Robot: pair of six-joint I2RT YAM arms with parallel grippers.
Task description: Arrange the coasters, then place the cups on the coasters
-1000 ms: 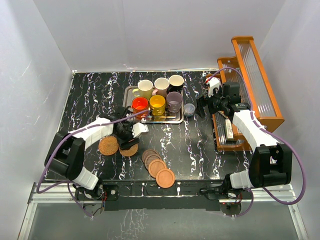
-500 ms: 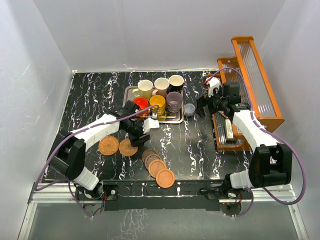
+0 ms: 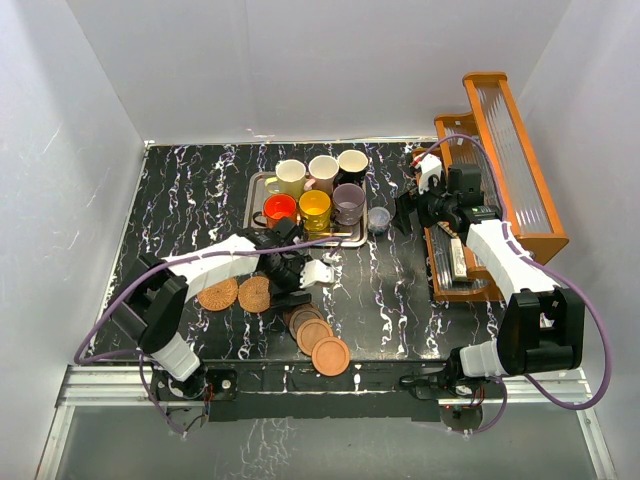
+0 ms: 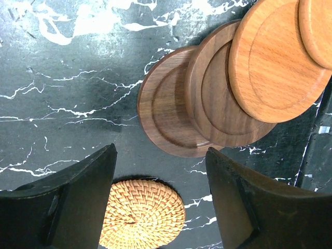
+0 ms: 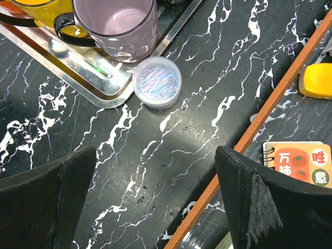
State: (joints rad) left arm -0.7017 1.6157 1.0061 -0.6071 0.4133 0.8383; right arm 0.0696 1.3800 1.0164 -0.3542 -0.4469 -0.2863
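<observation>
Cups (image 3: 315, 190): six, waited on steel tray (image 3: 253, 196). Wooden coasters (image 4: 176, 114): lay overlapped in front of tray, wicker coasters (image 3: 254, 294) alongside. Left gripper (image 4: 161, 155): hung over them, fingers apart, empty, probably to spread them. Right gripper (image 5: 155, 155): beside tray, wide, empty.

Marble table (image 3: 180, 200) carries coasters (image 3: 331, 355), steel tray (image 3: 340, 241), small jar (image 3: 378, 218), seemingly a wooden rack (image 3: 543, 225).

Robot lab booth, bare white walls (image 3: 300, 70), marbled table (image 3: 180, 190), metal mounting rail (image 3: 300, 398)
</observation>
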